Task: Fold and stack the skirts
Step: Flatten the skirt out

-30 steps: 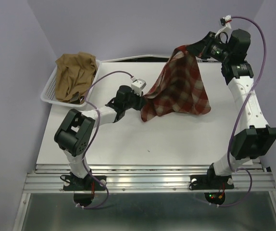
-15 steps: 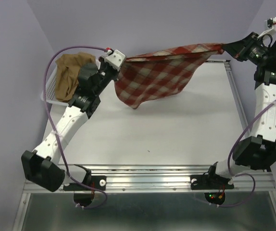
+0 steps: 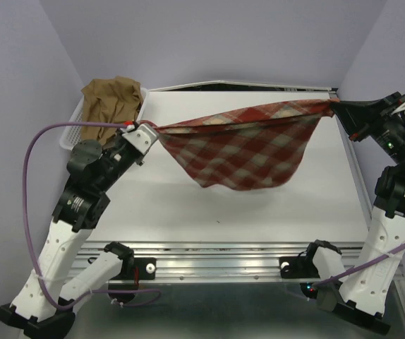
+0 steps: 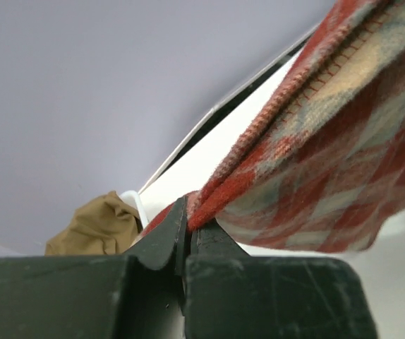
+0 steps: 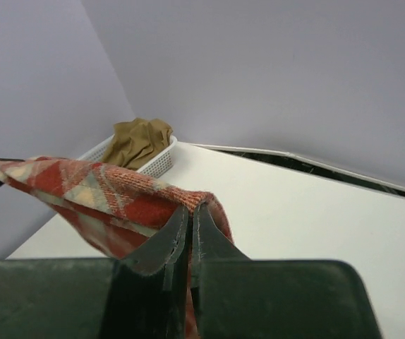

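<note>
Hanging above the counter (image 3: 259, 212), the soft, light-looking plaid skirt (image 3: 238, 145) sags between left claw (image 3: 153, 131) and right claw (image 3: 333, 106), each clamped on a top corner; tan skirt (image 3: 111, 99) lies crumpled in basket (image 3: 68, 139).

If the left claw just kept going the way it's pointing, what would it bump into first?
The left claw pinches the red-and-cream plaid cloth skirt, so that comes first; past it, probably the purple back wall, though depth is unclear.
</note>
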Motion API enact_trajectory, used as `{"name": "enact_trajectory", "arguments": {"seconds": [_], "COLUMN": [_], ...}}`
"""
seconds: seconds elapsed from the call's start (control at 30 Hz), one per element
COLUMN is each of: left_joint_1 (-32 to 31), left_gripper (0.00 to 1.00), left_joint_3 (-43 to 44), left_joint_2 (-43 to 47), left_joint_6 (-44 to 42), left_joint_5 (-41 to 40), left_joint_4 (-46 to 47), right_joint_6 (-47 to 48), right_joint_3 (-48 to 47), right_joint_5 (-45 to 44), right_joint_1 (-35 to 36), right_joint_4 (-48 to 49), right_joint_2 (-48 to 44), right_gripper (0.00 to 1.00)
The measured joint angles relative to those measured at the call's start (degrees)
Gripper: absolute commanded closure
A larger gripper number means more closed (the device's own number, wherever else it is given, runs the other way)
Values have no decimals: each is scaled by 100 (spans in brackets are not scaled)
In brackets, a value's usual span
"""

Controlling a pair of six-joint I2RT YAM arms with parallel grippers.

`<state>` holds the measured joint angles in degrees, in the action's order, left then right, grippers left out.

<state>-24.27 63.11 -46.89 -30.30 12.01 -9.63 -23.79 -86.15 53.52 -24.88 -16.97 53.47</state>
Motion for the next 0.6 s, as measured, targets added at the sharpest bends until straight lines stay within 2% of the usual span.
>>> {"name": "enact_trajectory", "arguments": {"seconds": [0.1,0.2,0.3,0.37,0.4,0.43,0.5,0.53,0.57,0.6], "left_joint_1": [31,37,37,37,37,37,39,39,68,98], "left_gripper": [100,100,100,99,96,88,65,57,44,24], "left_joint_3": [4,4,2,20,83,142,380,590,852,1145], "left_joint_2": [428,435,-118,-796,-1150,-1403,-2444,-2970,-3545,-3950], "left_joint_6": [-83,-103,-98,-72,-61,-48,-28,59,70,131], "left_joint_5": [402,682,800,813,809,798,699,566,428,334], "left_joint_4": [-387,-527,-527,-444,-385,-332,-229,-221,-245,-372], "right_joint_6": [101,107,7,-96,-136,-164,-223,-179,-232,-223], "right_joint_3": [-22,7,308,693,922,1119,1440,1506,1526,1526], "right_joint_5": [-55,-155,-195,-216,-258,-334,-584,-748,-953,-1071], "right_joint_1": [-35,-39,-46,-55,-52,-39,133,236,367,448], "right_joint_4": [-251,-579,-601,-435,-356,-295,-85,-24,101,225], "right_joint_2": [-216,-87,236,535,715,964,1615,1934,2387,2699], "right_gripper": [99,99,99,99,97,82,32,26,17,10]}}
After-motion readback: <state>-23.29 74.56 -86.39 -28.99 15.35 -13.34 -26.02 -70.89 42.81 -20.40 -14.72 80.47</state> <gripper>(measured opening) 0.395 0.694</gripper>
